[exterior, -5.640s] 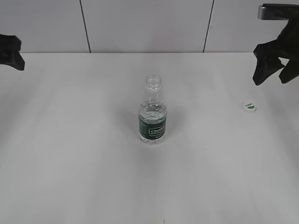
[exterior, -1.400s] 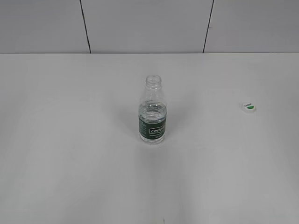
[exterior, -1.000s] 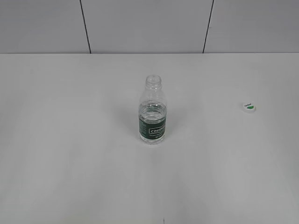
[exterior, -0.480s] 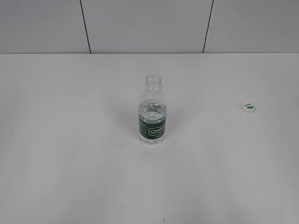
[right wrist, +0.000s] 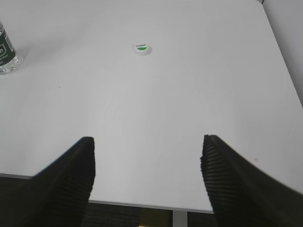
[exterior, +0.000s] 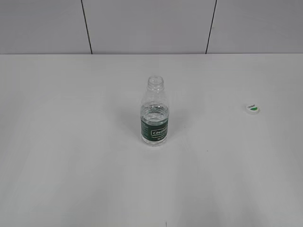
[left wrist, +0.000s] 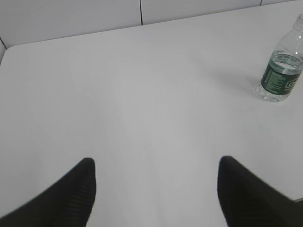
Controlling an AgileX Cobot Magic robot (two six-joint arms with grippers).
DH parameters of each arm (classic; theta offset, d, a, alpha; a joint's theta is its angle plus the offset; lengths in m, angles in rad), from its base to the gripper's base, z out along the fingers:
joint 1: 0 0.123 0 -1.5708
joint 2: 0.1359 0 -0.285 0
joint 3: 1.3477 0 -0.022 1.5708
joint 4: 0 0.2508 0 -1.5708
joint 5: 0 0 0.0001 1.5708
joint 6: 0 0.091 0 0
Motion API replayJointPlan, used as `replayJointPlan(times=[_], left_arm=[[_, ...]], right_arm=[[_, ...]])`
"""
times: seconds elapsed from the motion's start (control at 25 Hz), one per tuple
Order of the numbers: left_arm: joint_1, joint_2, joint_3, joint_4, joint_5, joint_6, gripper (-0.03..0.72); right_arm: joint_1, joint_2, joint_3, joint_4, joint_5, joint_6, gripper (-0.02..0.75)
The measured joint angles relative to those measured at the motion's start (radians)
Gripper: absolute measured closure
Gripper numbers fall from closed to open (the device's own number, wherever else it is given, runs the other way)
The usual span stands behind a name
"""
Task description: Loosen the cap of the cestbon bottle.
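The cestbon bottle (exterior: 155,113) stands upright mid-table (exterior: 71,165), clear plastic w/ dark green label band, neck open, no cap on it. The cap (exterior: 252,109), white w/ green top, lies flat on the table well apart to the bottle's right. Left gripper (left wrist: 156,189) and right gripper (right wrist: 147,175) both hover over bare table, jaws spread wide, holding nothing, away from bottle & cap

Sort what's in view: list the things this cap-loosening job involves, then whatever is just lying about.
Job:
- bottle, upright, neck open
- cap, off, lying on the table to the bottle's right
- left gripper, open, empty
- right gripper, open, empty

Lying about:
- nothing else; only the table
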Motion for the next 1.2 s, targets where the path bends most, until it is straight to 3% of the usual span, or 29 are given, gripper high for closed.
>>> replayJointPlan(times=[1.2], left_arm=[[0.000,0.000,0.000,0.003,0.000,0.000,0.215]], right_arm=[[0.000,0.000,0.000,-0.020,-0.004,0.014,0.204]])
